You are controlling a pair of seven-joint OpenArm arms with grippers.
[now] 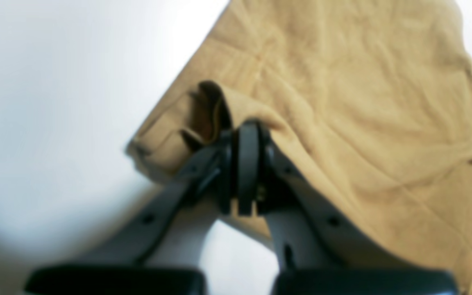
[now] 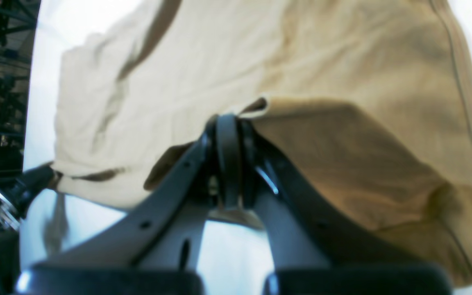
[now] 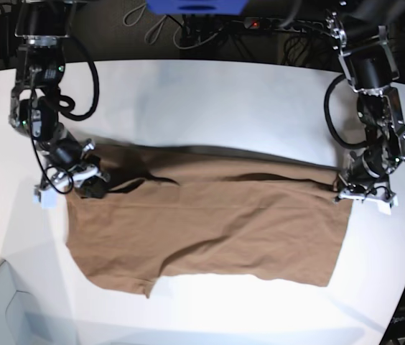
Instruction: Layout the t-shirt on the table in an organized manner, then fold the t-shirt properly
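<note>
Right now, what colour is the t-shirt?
Plain tan-brown t-shirt, no pattern; shows best in the base view.

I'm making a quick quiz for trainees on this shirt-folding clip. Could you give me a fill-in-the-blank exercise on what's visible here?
1. The left gripper is shut on the edge of the brown ____.
2. The right gripper grips the same t-shirt, so ____ grippers hold fabric.
3. The garment lies spread on a ____ table.
4. In the base view, the left gripper is on the picture's ____ side.

Missing words: t-shirt; both; white; right
</note>
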